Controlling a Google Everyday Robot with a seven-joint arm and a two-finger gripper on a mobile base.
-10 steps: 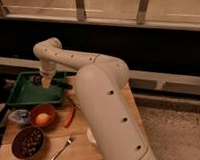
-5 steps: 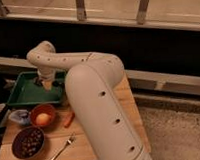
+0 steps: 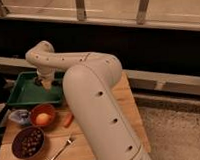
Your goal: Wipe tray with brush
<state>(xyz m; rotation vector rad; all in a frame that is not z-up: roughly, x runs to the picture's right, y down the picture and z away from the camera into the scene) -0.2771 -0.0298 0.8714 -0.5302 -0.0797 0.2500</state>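
Note:
The green tray [image 3: 21,93] lies at the back left of the wooden table. My gripper [image 3: 46,85] hangs down from the white arm [image 3: 67,58] over the tray's right part, well above its floor. I cannot make out the brush; it may be hidden at the gripper's tip.
A red bowl with an orange fruit [image 3: 42,117] and a dark bowl of dark pieces [image 3: 27,142] stand in front of the tray. A silver fork [image 3: 61,149] lies near the table's front edge. An orange carrot-like piece [image 3: 68,120] and a bluish thing [image 3: 17,117] lie beside the red bowl. A dark wall rises behind.
The arm's upper links have swung slightly left. The gripper has stayed over the tray's right part, shifting only a little.

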